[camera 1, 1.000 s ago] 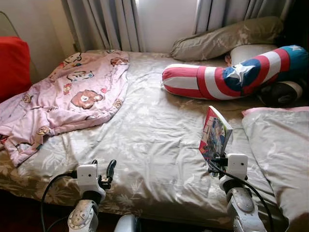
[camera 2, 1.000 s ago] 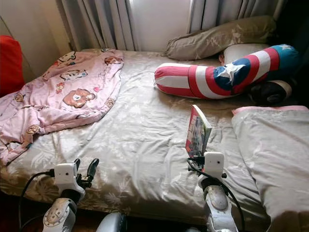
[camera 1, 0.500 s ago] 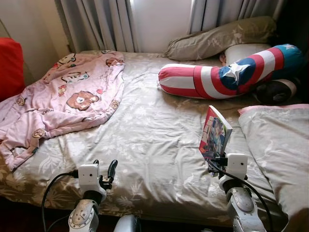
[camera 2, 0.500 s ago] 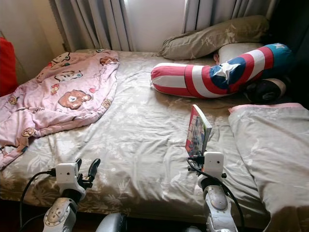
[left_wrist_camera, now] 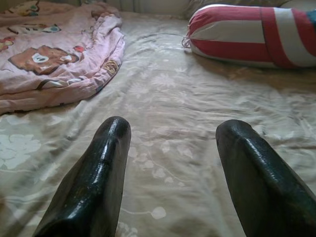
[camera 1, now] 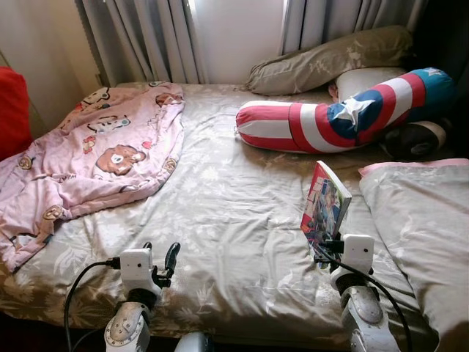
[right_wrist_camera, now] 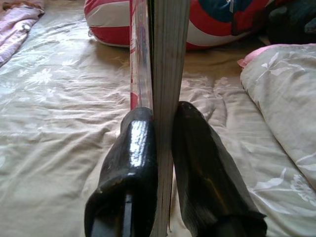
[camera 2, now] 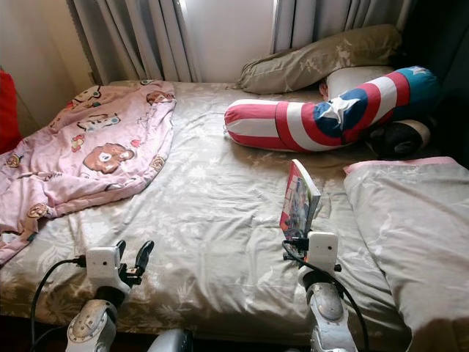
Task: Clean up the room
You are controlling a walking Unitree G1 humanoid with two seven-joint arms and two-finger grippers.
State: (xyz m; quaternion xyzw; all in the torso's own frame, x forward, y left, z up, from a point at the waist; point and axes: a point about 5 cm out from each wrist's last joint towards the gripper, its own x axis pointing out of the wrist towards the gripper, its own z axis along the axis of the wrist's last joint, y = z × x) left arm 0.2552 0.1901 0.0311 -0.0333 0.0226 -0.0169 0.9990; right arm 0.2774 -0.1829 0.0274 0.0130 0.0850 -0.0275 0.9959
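Note:
A thin colourful book (camera 1: 327, 202) stands upright over the bed's near right part, pinched at its lower edge by my right gripper (camera 1: 322, 240), which is shut on it. In the right wrist view the book (right_wrist_camera: 159, 54) runs edge-on between the two black fingers (right_wrist_camera: 132, 163). My left gripper (camera 1: 159, 258) hovers open over the bed's front edge with nothing in it; its fingers (left_wrist_camera: 101, 168) stand wide apart above the beige floral sheet (left_wrist_camera: 173, 113). A pink bear-print blanket (camera 1: 88, 158) lies crumpled on the bed's left side.
A red, white and blue star bolster (camera 1: 344, 117) lies across the far right of the bed, with beige pillows (camera 1: 330, 59) behind it. A grey pillow (camera 1: 425, 220) fills the near right. Curtains (camera 1: 154, 37) hang behind. A red cushion (camera 1: 11, 110) sits at far left.
The camera has shifted, so the bed sits slightly further left and lower in view. Both grippers keep their poses, the right still holding the book.

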